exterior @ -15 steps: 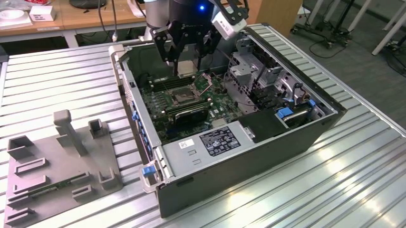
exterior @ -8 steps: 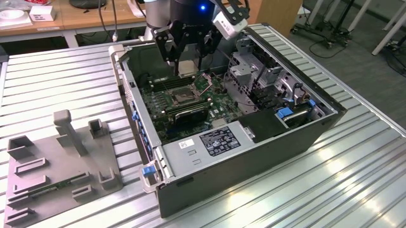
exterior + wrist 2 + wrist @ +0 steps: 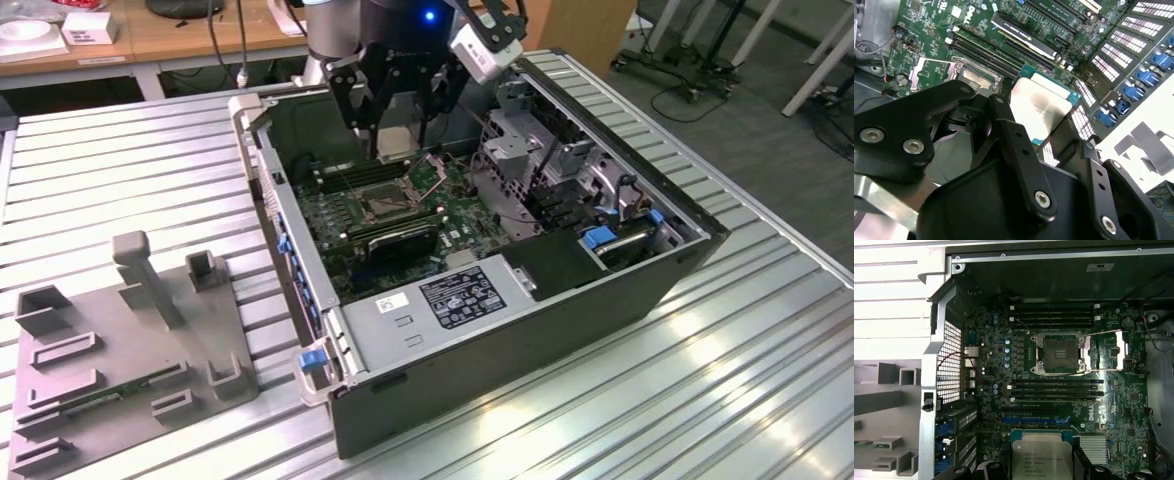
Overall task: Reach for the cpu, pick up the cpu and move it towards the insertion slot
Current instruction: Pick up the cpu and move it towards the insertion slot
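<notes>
A: Start with the exterior view. Where is the gripper (image 3: 396, 135)?

B: Over the open computer case (image 3: 534, 330), up near its 12 o'clock end, and it is clamped on the cpu (image 3: 396, 143), a pale square held about level between the black fingers. The insertion slot (image 3: 378, 201) sits on the green board at about 6 o'clock from the chip, near but apart.

A: And the second wrist view?

B: The cpu (image 3: 1040, 102) shows its silvery face past the black linkages, gripped on its two sides. The open metal frame of the insertion slot (image 3: 974, 77) lies at 10 o'clock from it.

A: First wrist view?

B: The cpu (image 3: 1042, 455) is at 6 o'clock, the insertion slot (image 3: 1059, 353) near centre, roughly 12 o'clock from the chip, with memory slots (image 3: 1054, 390) between them.

A: So which step?

B: I judge the pick is done and the carry towards the socket is under way. The move ahead calls for bringing the chip, kept level, squarely over the socket, clear of the raised frame.
</notes>
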Controlling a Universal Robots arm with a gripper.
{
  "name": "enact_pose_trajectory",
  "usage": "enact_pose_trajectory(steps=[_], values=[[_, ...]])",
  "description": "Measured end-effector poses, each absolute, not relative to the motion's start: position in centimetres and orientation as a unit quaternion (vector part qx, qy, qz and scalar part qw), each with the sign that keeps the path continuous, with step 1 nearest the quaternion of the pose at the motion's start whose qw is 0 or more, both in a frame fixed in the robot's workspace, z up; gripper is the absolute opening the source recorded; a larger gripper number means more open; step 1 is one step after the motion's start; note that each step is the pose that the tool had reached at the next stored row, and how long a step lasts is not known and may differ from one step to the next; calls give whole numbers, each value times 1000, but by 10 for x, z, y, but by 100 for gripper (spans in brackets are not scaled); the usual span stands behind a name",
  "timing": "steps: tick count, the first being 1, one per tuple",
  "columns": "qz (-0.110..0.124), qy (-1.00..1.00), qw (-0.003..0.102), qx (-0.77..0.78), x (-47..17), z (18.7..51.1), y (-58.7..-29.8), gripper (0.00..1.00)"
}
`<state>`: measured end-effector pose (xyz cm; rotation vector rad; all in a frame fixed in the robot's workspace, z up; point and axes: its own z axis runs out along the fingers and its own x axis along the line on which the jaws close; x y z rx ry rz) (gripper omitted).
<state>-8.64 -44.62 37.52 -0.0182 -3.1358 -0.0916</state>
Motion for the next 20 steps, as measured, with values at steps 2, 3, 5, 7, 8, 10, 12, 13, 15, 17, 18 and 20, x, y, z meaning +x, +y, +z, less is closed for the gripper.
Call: enact_pose_trajectory(steps=[2, 3, 5, 7, 8, 10, 12, 13, 15, 17, 18, 20], values=[[-29, -1000, 2, -6, -86, 375, -446, 55], [-29, -1000, 2, -6, -86, 375, -446, 55], [-29, -1000, 2, -6, -85, 375, -446, 55], [-29, -1000, 2, -6, -85, 375, -446, 55], [-29, -1000, 2, -6, -84, 375, -446, 55], [-29, -1000, 2, -6, -84, 375, -446, 55], [-29, -1000, 2, -6, -83, 375, -446, 55], [-29, -1000, 2, -6, -83, 375, -446, 55], [-29, -1000, 2, -6, -82, 375, -446, 55], [-29, -1000, 2, -6, -82, 375, -446, 55], [-29, -1000, 2, -6, -82, 375, -446, 55], [-29, -1000, 2, -6, -81, 375, -446, 55]])
